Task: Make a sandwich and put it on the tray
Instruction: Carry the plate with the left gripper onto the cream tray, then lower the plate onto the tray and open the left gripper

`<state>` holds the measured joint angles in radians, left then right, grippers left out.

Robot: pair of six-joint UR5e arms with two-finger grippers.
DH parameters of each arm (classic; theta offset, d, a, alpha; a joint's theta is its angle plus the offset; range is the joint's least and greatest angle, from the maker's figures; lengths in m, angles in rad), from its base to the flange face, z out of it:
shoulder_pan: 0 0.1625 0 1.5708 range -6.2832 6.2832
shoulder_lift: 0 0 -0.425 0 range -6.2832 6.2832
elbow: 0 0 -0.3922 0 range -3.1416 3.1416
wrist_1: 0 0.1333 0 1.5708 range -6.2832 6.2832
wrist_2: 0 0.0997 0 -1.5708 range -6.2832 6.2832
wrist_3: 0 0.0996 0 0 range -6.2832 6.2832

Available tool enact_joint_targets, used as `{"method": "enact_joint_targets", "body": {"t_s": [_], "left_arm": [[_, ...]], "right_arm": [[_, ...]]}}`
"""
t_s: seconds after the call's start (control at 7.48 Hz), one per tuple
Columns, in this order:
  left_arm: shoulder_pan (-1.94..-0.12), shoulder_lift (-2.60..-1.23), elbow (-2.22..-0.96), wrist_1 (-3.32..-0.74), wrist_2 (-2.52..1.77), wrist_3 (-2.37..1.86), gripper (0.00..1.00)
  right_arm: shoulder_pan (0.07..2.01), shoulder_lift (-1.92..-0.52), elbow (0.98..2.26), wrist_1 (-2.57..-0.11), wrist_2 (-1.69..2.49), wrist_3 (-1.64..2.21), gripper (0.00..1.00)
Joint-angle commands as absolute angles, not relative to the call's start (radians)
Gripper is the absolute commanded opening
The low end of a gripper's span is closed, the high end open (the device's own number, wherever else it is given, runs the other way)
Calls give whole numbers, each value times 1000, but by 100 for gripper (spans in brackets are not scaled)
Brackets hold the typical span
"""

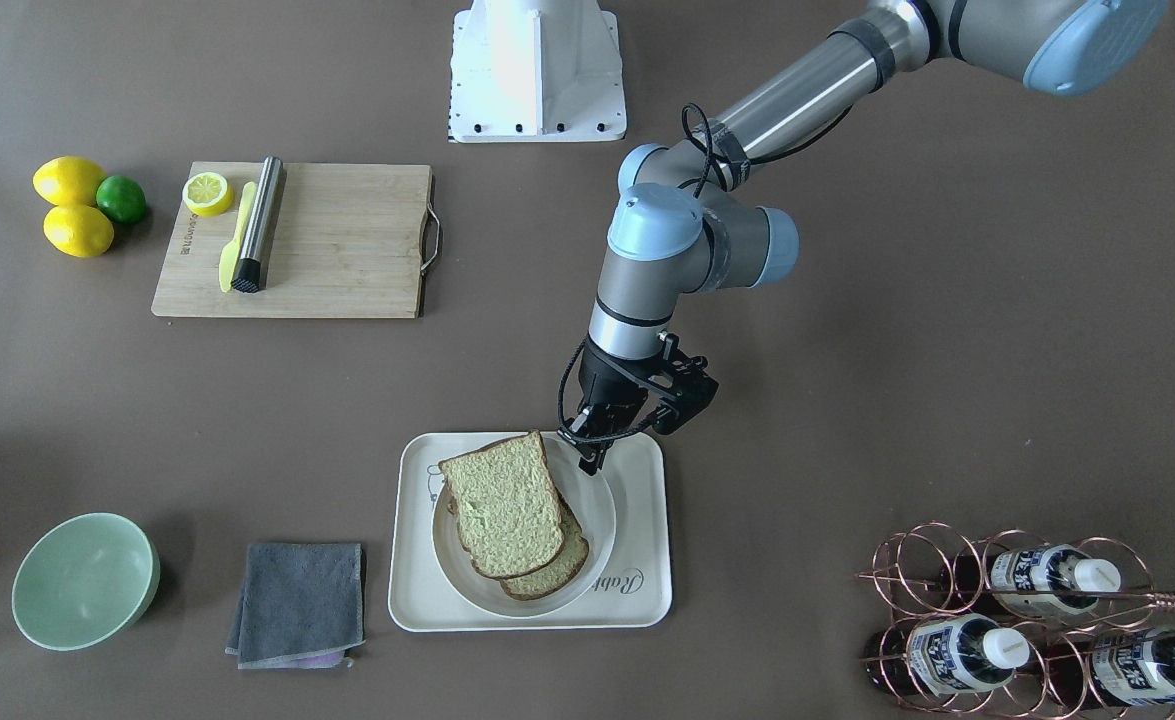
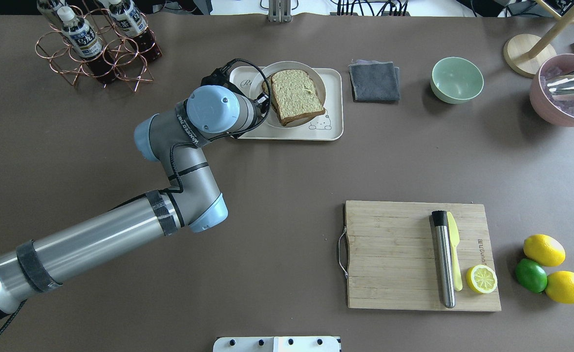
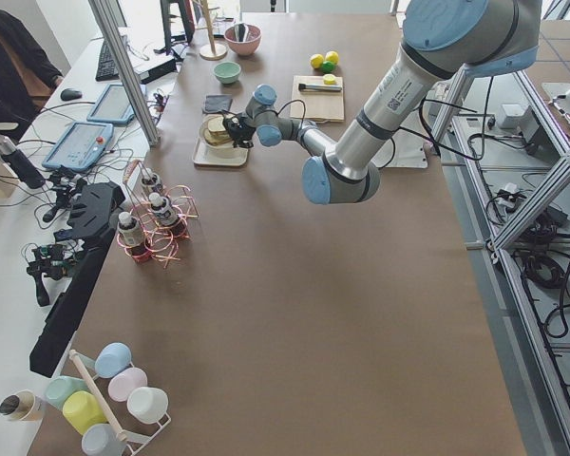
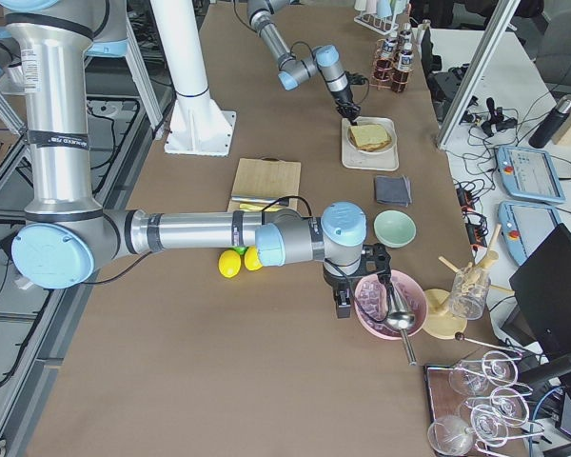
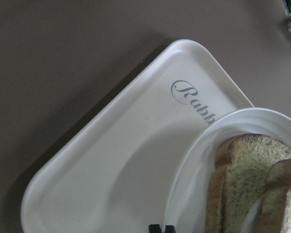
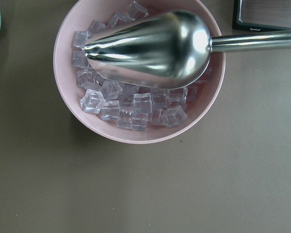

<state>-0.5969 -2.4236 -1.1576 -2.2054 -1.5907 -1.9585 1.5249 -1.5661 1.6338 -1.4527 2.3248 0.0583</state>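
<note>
Nearest me, facing the robot across the table: a round mint-green bowl (image 1: 84, 580) and a folded grey cloth (image 1: 299, 602) lay at nine o'clock of the tray. A copper wire rack of bottles (image 1: 1007, 610) lay at three o'clock. All were apart from the tray.
Tray: the flat cream-white rectangular tray (image 1: 637, 600) with "Rabbit" script lay on the brown table, carrying a round white plate (image 1: 602, 510).
Sandwich: the sandwich (image 1: 502, 505), two square greenish-tan bread slices with dark crust, sat stacked on that plate, the upper slice skewed over the lower. Whether an egg lay between them I couldn't make out.
Left gripper: the black two-finger left gripper (image 1: 592, 458) pointed down at the plate's one o'clock rim, its fingers drawn almost together. I couldn't tell whether they pinched the rim, but they had no hold of the bread.
Bearing: from that gripper the sandwich lay at about eight o'clock, just beside it.
Long axis: the top slice ran roughly twelve to six, leaning slightly toward eleven and five.
Nearer arm: the left, right at the tray; the right was well apart.
Farther back: a bamboo cutting board (image 1: 347, 250) with a halved lemon (image 1: 207, 192) on it sat toward eleven o'clock.
Right gripper: the right gripper (image 4: 343, 305) hung beside a pink bowl of ice cubes (image 4: 390, 303) with a steel scoop (image 6: 150, 46) lying in it. It stood wide open.
Judgement: the stack seemed already on the tray, so the task looked nearly finished; any coming move would fall to the left arm.
</note>
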Motion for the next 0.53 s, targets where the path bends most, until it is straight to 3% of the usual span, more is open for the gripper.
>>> {"method": "enact_joint_targets", "body": {"t_s": [0.0,0.13,0.4], "left_arm": [[-598,-2421,-1155,-2206,-1591,-1957,0],[-598,-2416,-1157,-2206,-1580,-1954,18],[-594,-2411,-1166,-2206,-1569,-1883,98]], "right_arm": [[1526,-1572,1637,-1451,2324,58,100],[1525,-1569,1635,-1451,2322,58,100],[1525,-1568,1634,-1451,2324,58,100]]}}
